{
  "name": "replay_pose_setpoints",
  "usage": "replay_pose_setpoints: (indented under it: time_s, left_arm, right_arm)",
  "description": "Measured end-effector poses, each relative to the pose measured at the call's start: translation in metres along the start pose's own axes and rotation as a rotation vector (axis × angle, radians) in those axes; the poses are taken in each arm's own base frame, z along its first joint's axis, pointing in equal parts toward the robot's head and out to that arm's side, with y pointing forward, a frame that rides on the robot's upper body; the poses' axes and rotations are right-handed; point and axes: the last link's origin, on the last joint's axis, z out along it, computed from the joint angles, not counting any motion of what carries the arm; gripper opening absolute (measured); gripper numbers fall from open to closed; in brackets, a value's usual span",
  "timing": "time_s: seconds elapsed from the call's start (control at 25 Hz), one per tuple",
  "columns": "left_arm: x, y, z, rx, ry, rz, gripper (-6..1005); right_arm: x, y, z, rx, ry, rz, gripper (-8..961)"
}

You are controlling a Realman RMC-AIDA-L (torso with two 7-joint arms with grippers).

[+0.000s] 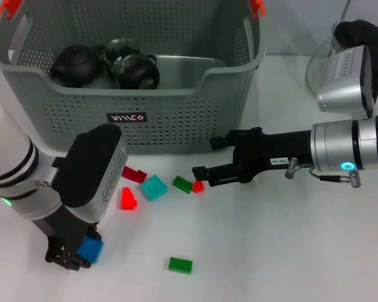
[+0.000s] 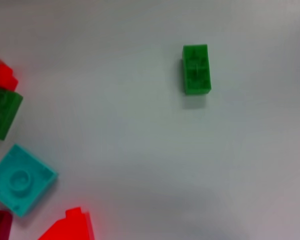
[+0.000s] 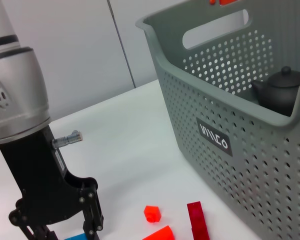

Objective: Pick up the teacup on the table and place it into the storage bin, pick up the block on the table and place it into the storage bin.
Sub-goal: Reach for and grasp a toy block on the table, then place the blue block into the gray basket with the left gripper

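Blocks lie scattered on the table (image 1: pixel 290 251) in front of your bin (image 1: pixel 176 94): a small red block (image 1: pixel 197 186) sits just off the tip of your right gripper (image 1: pixel 205 157), whose fingers are spread apart with nothing between them. Beside it lie a green block (image 1: pixel 181 184), a teal block (image 1: pixel 154 187) and two more red ones. Your left gripper (image 1: pixel 75 255) is low near the table, clamped on a blue block (image 1: pixel 90 249); another green brick (image 1: pixel 180 265) lies well off to its right. Dark teapots (image 1: pixel 75 65) rest inside the bin.
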Motion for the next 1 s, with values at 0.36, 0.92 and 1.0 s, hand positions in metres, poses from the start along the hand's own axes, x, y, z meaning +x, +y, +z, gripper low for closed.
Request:
replay_pose_setpoints:
  time_s: [0.36, 0.92, 1.0]
  left_arm:
    - [0.001, -0.003, -0.003, -0.002, 0.004, -0.028, 424]
    - [-0.009, -0.008, -0.073, 0.005, 0.343, -0.227, 401]
    - [-0.01, -0.009, -0.088, 0.026, 0.431, -0.26, 401]
  right_arm:
    - [-0.001, 0.0, 0.0, 0.002, -0.002, -0.004, 920]
    - [0.0, 0.001, -0.001, -0.004, -0.001, -0.002, 919]
    - [0.0, 0.001, -0.001, -0.004, -0.001, -0.008, 919]
